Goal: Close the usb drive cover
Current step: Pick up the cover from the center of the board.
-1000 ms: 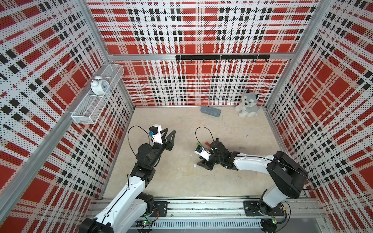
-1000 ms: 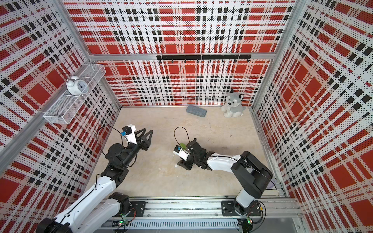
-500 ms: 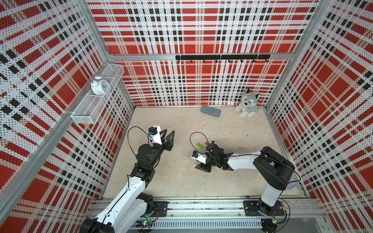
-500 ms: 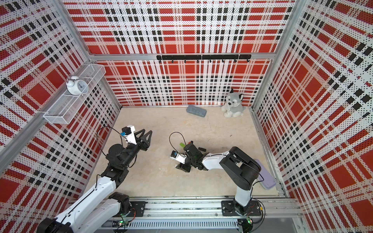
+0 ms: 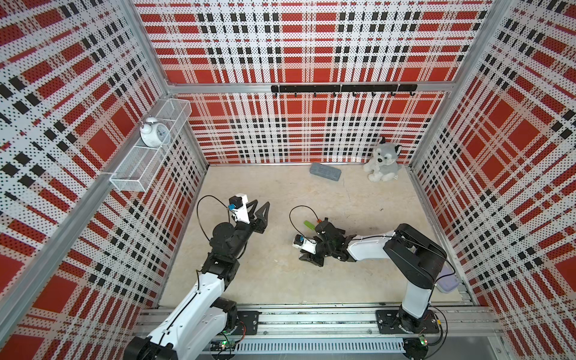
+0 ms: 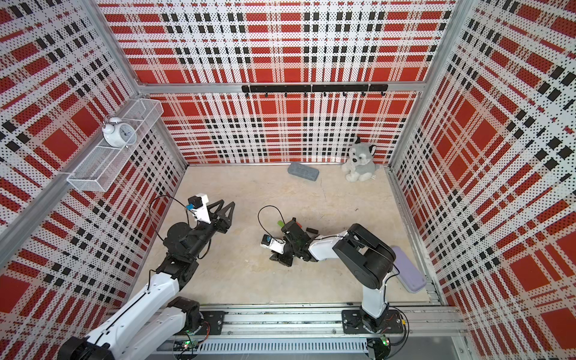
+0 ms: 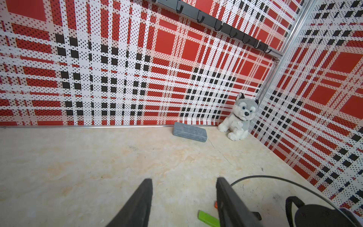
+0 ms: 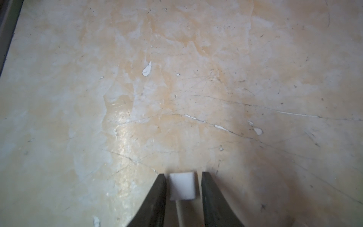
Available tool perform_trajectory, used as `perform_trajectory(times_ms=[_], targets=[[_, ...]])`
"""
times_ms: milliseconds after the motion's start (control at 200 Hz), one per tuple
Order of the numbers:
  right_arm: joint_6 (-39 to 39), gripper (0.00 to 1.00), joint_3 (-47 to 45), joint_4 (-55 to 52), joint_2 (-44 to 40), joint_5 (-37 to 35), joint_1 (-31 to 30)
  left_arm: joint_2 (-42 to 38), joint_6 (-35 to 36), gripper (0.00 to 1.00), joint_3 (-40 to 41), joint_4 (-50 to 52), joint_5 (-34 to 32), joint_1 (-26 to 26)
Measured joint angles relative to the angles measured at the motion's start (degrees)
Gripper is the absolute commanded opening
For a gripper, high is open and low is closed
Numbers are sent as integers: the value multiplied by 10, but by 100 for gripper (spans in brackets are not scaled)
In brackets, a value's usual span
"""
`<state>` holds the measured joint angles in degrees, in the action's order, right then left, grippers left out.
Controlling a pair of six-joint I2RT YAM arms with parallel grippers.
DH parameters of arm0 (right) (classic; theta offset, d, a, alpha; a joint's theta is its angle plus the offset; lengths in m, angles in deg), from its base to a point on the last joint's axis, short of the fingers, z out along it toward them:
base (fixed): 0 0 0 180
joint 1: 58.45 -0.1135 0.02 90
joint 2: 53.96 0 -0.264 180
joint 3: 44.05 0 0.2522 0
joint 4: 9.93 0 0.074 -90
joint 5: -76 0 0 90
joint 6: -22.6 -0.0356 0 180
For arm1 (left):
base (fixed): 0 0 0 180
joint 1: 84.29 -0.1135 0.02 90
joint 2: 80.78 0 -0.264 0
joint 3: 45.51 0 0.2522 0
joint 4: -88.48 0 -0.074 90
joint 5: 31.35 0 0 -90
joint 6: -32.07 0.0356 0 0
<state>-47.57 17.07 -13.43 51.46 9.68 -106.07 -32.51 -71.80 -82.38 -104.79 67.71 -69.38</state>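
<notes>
Hidden from above: the small white rectangular usb drive piece (image 8: 182,185) does not show in either top view, because the right gripper (image 5: 311,261) covers it.
Cut off: in the right wrist view a thin white stem runs from that piece out of the frame. Whether the cover is on cannot be told.
Hard to make out: a flat green plastic bar (image 5: 310,224) lies on the beige marbled tabletop (image 5: 280,280) just behind the right wrist, with a small orange bit (image 7: 215,204) beside it. What they are is unclear.
Half hidden: a flat lilac case (image 6: 408,272) sits partly behind the right arm's elbow.
Right arm: stretched low across the tabletop toward the middle, with the fingertips down at the surface.
Right gripper: jaws narrowly apart, flanking the white piece, with a sliver of tabletop showing at each side; nothing is clamped.
Left arm: raised, with the forearm angled toward the back wall.
Left gripper (image 7: 184,180): jaws about half apart, empty, above the tabletop.
</notes>
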Motion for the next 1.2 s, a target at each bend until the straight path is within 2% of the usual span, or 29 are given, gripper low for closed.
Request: perform_trajectory(times_ms=[110, 291, 636, 882, 1202], targets=[[-2, 28, 0, 1, 0, 5, 0, 2, 0, 55, 0, 0, 2, 0], [-6, 33, 0, 1, 0, 5, 2, 6, 0, 55, 0, 0, 9, 0], [-12, 27, -1, 1, 0, 8, 9, 7, 0, 55, 0, 0, 11, 0], [-14, 17, -2, 2, 0, 14, 13, 13, -3, 55, 0, 0, 12, 0], [-9, 17, -16, 0, -18, 10, 13, 25, -25, 54, 0, 0, 17, 0]])
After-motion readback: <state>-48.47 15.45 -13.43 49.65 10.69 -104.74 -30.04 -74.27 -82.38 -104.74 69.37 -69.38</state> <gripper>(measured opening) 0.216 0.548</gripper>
